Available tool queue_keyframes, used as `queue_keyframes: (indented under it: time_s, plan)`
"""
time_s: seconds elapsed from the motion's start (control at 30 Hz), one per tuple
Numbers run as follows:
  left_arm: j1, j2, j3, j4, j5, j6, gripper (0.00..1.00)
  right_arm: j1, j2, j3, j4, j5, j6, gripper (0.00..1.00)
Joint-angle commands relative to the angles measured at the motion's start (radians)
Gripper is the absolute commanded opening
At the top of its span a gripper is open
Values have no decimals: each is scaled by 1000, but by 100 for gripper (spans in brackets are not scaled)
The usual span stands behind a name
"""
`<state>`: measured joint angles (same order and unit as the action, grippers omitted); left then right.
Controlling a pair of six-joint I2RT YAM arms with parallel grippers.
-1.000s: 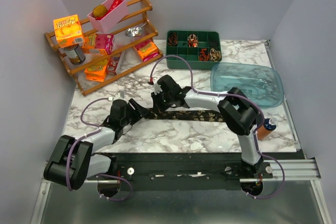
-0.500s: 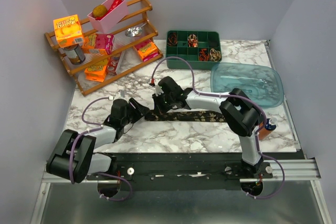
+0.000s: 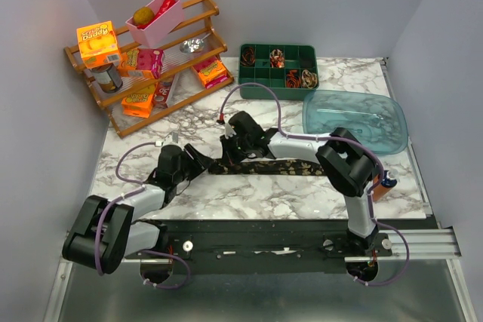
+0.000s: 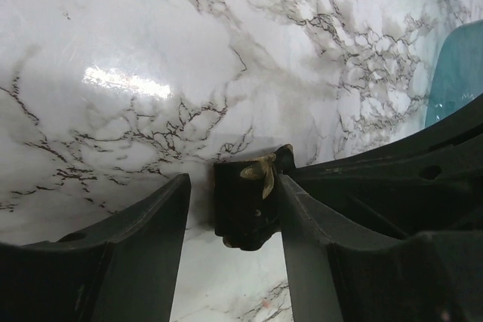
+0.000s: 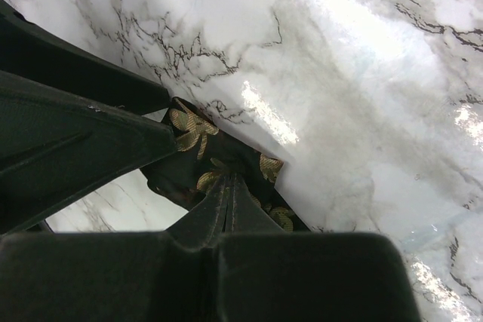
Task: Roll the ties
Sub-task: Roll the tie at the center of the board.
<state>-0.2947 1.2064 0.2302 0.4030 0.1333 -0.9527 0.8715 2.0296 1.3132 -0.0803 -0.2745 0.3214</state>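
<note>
Tie [image 3: 272,165] flat across worktop [image 3: 302,194] centre, left end folded upright. Right end effector [image 5: 228,186] pinched together on that end. Left end effector [image 4: 235,186] apart, straddling same end: one finger against it, other just beside.

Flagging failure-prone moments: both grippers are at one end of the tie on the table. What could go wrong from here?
1. The right gripper is shut on one end of the tie, and the open left gripper straddles that same end; the two could collide.
2. The rest of the tie lies flat and unrolled, so a pull might drag it instead of rolling it.
</note>
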Motion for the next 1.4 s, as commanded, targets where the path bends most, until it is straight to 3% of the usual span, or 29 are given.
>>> queue_keyframes:
  time_s: [0.0,0.63,0.8,0.9,1.03,1.37]
  plan:
    - [2,-5,-54,-55,32,-20,59,14,-32,-16,-55,47,-4,1]
    - [-70,100,-120,197,35,-113,49,14,-66,0,-76,21,16,1]
    - [-77,130,-111,257,9,-103,35,15,-65,-8,-78,20,18,1]
    - [-77,119,-91,238,-7,-77,25,15,-77,-20,-79,26,18,1]
    - [-77,90,-59,180,-40,-28,20,15,-85,-29,-82,38,15,1]
    - [-77,-28,55,-33,-72,144,18,14,-31,15,-113,47,13,1]
